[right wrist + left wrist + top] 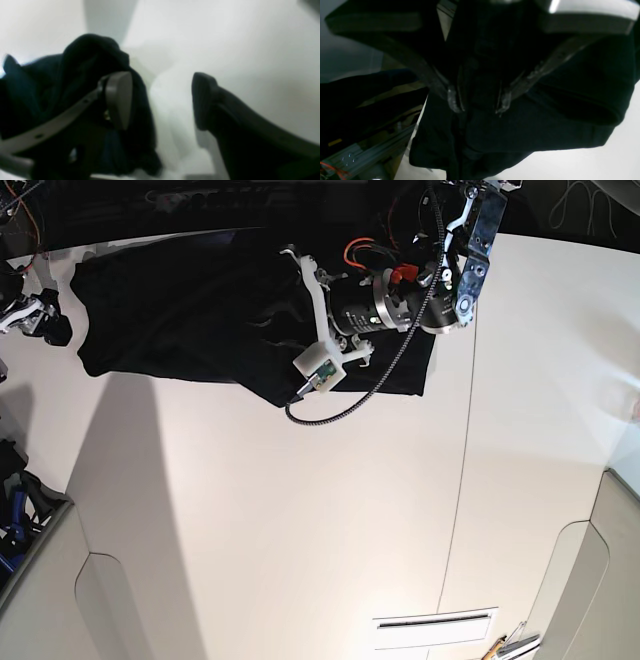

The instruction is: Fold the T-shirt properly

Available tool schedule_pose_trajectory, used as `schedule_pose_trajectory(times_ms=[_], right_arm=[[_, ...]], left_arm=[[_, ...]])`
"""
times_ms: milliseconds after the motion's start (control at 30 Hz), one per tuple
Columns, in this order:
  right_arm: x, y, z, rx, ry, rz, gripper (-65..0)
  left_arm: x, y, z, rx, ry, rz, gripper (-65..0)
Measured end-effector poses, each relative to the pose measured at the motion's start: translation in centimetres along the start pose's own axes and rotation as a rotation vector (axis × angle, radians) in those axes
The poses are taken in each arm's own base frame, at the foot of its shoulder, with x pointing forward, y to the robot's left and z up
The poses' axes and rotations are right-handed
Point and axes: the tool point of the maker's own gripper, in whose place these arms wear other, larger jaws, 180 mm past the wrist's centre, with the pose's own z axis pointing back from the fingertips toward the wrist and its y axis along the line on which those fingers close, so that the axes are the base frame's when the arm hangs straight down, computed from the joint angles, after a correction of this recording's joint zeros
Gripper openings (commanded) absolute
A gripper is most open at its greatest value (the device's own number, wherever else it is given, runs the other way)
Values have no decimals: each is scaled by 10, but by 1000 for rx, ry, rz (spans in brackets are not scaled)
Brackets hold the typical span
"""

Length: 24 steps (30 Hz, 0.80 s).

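Observation:
The black T-shirt (170,310) lies spread along the far edge of the white table (300,510), plain side up; no print shows. My left gripper (272,320) sits over its right part. In the left wrist view the left gripper (478,103) is part open and empty, above the T-shirt (545,120). My right gripper (40,318) is beside the shirt's left edge. In the right wrist view the right gripper (160,100) is open and empty, with crumpled T-shirt (82,62) behind its left finger (118,100).
A metal frame rail (370,150) runs along the table's edge beside the shirt. A black cable (350,405) loops from the left wrist above the table. A seam (462,480) crosses the table, with a slot (435,620) near the front. Dark clutter (20,500) stands off the left edge.

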Motion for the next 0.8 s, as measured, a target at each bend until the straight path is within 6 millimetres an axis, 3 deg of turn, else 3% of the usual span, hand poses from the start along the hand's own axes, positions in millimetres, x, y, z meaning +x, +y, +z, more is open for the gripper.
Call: schedule_pose_trajectory(times_ms=[233,567,633,733,800], right_arm=[[-16,26,-33,201,54,-154,-277],[-41,74,-56,332,189,-82,-288],[-44,75,-56,334,208,-77,-387],[-52,70,-56,305,247,-66,-650],[-53,68,-55,301,247,-67,-650]], left_arm=[[0,0,0,0,-1,1,-424],[-10,4,3,12,59,4,-424],[-10,13,10,44,68,1,-424],[-5,33,32,120,51,-6,-424],[-7,49,50,180,44,4,-428]])
